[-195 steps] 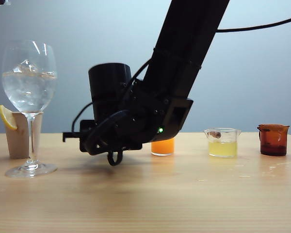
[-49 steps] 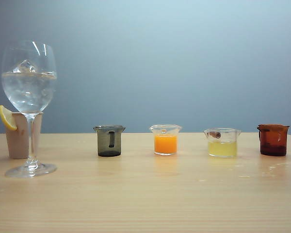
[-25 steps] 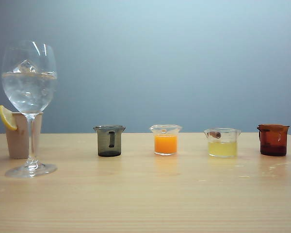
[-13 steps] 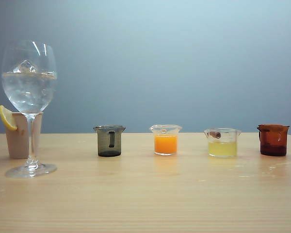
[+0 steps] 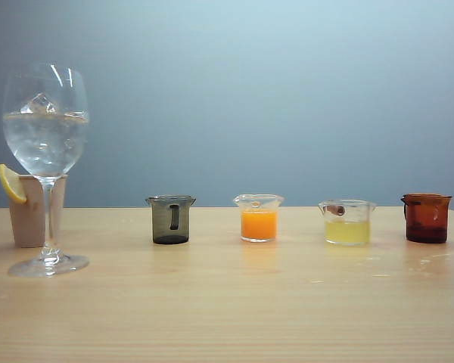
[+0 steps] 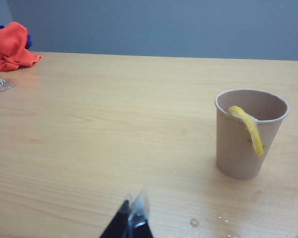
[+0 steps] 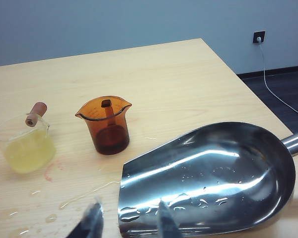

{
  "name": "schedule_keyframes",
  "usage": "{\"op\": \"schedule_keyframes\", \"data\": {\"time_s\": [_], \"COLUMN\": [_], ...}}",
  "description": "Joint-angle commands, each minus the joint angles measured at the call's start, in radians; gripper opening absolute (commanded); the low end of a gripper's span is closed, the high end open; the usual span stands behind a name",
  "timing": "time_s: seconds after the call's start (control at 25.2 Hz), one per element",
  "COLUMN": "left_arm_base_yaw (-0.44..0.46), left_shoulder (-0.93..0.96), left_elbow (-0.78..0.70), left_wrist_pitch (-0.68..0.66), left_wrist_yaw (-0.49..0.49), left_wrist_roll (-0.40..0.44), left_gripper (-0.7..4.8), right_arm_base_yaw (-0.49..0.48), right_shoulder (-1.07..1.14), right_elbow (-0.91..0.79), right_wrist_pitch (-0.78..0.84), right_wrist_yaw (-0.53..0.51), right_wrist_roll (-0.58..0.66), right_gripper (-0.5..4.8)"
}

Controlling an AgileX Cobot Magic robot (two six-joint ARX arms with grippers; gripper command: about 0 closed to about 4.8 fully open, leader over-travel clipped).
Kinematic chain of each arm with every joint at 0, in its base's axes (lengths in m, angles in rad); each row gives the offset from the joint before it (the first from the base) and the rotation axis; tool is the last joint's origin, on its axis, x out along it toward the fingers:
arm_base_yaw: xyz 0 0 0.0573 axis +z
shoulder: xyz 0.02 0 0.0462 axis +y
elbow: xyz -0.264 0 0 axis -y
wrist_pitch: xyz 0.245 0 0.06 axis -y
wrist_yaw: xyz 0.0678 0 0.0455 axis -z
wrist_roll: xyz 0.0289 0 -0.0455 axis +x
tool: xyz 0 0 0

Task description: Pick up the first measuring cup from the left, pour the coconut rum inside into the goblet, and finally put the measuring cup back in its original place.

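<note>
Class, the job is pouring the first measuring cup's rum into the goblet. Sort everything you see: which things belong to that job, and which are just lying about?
Belongs to the job:
- grey-green measuring cup
- goblet with ice

Just lying about:
- orange cup
- yellow cup
- amber cup
- beige cup with lemon
- steel scoop
- orange cloth

Neither of my arms shows in the exterior view. My left end effector [image 6: 133, 218] appears only in its wrist view: two fingertips pressed together, holding nothing, hanging above the tabletop [image 6: 114, 129]. My right end effector [image 7: 126, 218] hangs with its two fingertips standing apart, a clear gap between them, nothing in the gap.
</note>
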Motion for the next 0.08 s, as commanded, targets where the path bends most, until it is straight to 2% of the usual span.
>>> {"op": "schedule_keyframes", "data": {"time_s": [0.04,0.08], "left_arm_base_yaw": [0.0,-0.001], "left_shoulder": [0.0,0.0], "left_elbow": [0.002,0.002], "left_wrist_pitch": [0.006,0.006], "left_wrist_yaw": [0.0,0.0], "left_wrist_roll": [0.0,0.0], "left_gripper": [-0.03,-0.03], "right_arm_base_yaw": [-0.001,-0.001], "right_shoulder": [0.001,0.001], "right_elbow": [-0.004,-0.004], "right_wrist_pitch": [0.011,0.011], "right_wrist_yaw": [0.001,0.001], "right_wrist_roll": [0.002,0.002], "right_gripper": [1.44,1.44]}}
